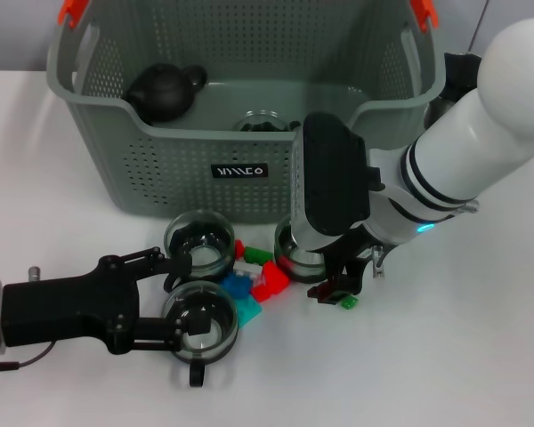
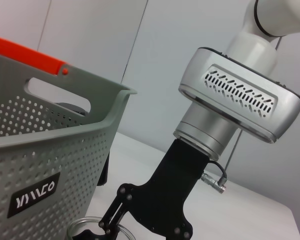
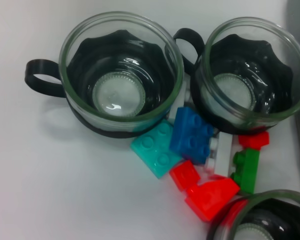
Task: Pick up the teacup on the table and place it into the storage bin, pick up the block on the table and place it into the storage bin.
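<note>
Three glass teacups with black holders stand in front of the storage bin: a far-left one, a near one and a right one. Coloured blocks lie between them: teal, blue, red, green. My left gripper hangs above the table, open, with one finger over the far-left teacup and one over the near teacup. My right gripper hangs over the right teacup and the blocks' right end.
In the storage bin sit a black teapot and a glass cup. A small green block lies apart, under the right gripper. The white table spreads out to the front and right.
</note>
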`<action>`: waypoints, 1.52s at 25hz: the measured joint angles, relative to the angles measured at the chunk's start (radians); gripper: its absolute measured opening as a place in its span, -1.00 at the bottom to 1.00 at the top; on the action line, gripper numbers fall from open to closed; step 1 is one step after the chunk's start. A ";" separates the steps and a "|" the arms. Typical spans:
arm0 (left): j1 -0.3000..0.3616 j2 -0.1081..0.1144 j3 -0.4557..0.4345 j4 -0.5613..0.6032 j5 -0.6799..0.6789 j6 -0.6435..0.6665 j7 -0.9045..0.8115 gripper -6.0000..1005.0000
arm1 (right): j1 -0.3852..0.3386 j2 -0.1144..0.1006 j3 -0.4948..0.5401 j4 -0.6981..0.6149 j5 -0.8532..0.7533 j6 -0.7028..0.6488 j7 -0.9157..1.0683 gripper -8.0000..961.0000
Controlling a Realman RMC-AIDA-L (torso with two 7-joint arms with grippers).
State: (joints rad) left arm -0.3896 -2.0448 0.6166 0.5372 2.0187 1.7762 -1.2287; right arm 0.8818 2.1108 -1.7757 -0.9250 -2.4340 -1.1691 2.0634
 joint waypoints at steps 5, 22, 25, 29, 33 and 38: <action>0.000 0.000 0.000 0.000 0.000 0.000 0.000 0.86 | 0.000 0.000 -0.017 0.000 0.000 0.000 0.014 0.35; 0.004 0.000 0.000 0.000 0.000 -0.001 0.003 0.86 | 0.013 -0.005 -0.001 -0.022 0.001 -0.080 0.056 -0.72; 0.005 0.000 0.000 0.000 0.000 -0.001 0.006 0.86 | 0.014 -0.006 0.007 -0.023 0.002 -0.086 0.058 -0.87; 0.006 -0.001 0.000 0.000 0.000 -0.001 0.009 0.86 | 0.013 -0.007 0.020 -0.037 0.002 -0.111 0.058 -0.87; 0.006 -0.002 0.000 0.000 0.000 0.004 0.009 0.86 | -0.002 -0.010 0.079 -0.101 0.002 -0.201 0.056 -0.87; 0.010 -0.002 -0.006 0.000 0.000 0.007 0.010 0.86 | -0.024 -0.012 0.226 -0.232 -0.002 -0.400 0.051 -0.87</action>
State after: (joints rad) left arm -0.3797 -2.0464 0.6103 0.5368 2.0184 1.7832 -1.2187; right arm 0.8582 2.0984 -1.5493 -1.1567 -2.4360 -1.5695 2.1143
